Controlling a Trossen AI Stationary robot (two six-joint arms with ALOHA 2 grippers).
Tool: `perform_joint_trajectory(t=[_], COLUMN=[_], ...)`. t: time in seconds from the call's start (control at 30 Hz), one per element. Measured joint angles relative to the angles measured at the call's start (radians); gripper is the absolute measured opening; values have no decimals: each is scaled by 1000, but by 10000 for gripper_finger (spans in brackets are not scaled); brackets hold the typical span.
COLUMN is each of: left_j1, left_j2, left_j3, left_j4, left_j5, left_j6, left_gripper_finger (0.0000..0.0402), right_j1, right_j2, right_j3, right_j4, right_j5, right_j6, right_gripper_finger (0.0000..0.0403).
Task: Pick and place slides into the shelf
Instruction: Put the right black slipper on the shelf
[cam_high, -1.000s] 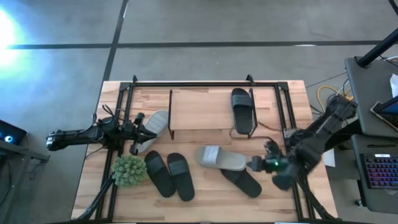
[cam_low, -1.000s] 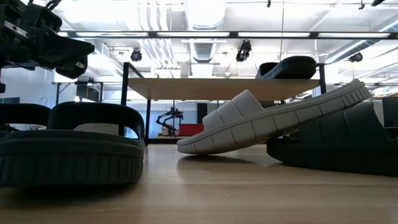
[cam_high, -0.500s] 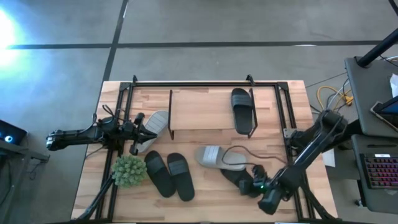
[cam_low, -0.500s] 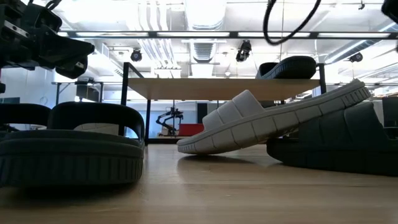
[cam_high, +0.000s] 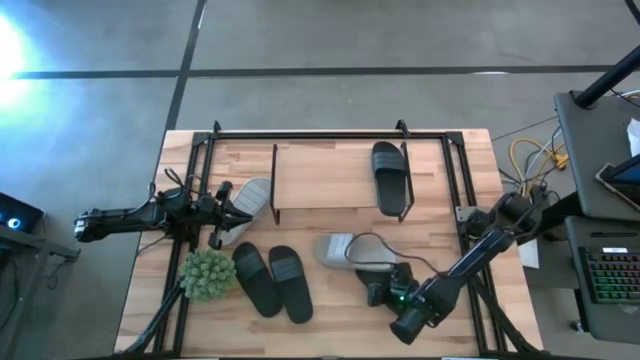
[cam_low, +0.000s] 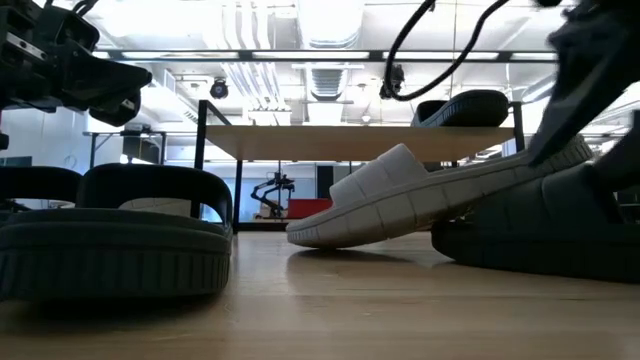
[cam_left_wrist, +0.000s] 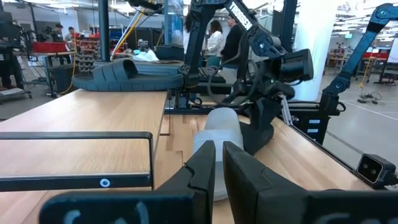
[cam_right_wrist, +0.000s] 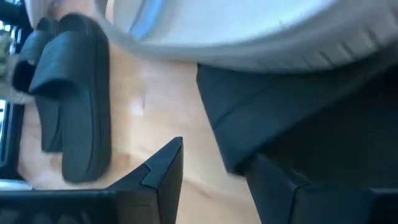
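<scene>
My right gripper (cam_high: 380, 290) is open and low at the far left end of a black slide (cam_high: 368, 281). A grey slide (cam_low: 420, 200) lies across that slide, one end on the table and the other propped on it. My left gripper (cam_high: 228, 208) is shut, raised by the shelf's (cam_high: 320, 180) left end, just above a second grey slide (cam_high: 252, 203). One black slide (cam_high: 388, 175) lies on the shelf's wood top. Two more black slides (cam_high: 258, 280) (cam_high: 290, 283) lie side by side on the table near the front. My right gripper (cam_right_wrist: 214, 171) has its fingers on either side of the black slide's sole edge (cam_right_wrist: 227, 146) and comes at it from the table's near right. The slide lies flat on the table. I cannot tell whether a finger touches it.
A small green plant (cam_high: 207, 273) stands at the near left, beside the pair of black slides. The larger black frame (cam_high: 320, 133) runs around the table. Bare wood shows along the front edge. People and other arms stand in the room behind.
My right gripper has moved a little toward the left and near edge. It has dropped low over the black slide under the grey one. The right arm now shows at the right of the low view.
</scene>
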Motion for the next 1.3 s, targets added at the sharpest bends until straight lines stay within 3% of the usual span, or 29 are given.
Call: perform_joint_trajectory(t=[0.27,0.47,0.7,0.77,0.97,1.03,1.17,1.23,1.3], left_j1=[0,0,0,0,0,0,0,0,0], left_j2=[-1,-1,-1,0,-2,0,0,-1,0], left_j3=[0,0,0,0,0,0,0,0,0], left_j4=[0,0,0,0,0,0,0,0,0], left_j5=[0,0,0,0,0,0,0,0,0], left_j6=[0,0,0,0,0,0,0,0,0], left_gripper_finger=[17,17,17,17,17,17,17,17,17], right_j1=[-13,18,122,158,194,161,87,59,25], right_j2=[27,4,-60,-87,-174,-196,-221,-222,-228], right_j3=[0,10,81,104,193,226,278,299,321], right_j4=[-15,-24,41,73,29,4,3,-5,-29], right_j5=[7,-28,-208,-143,281,282,102,137,276], right_j6=[4,-23,-61,-88,-123,-204,-333,-350,-350], right_gripper_finger=[111,23,11,10,10,10,9,9,10])
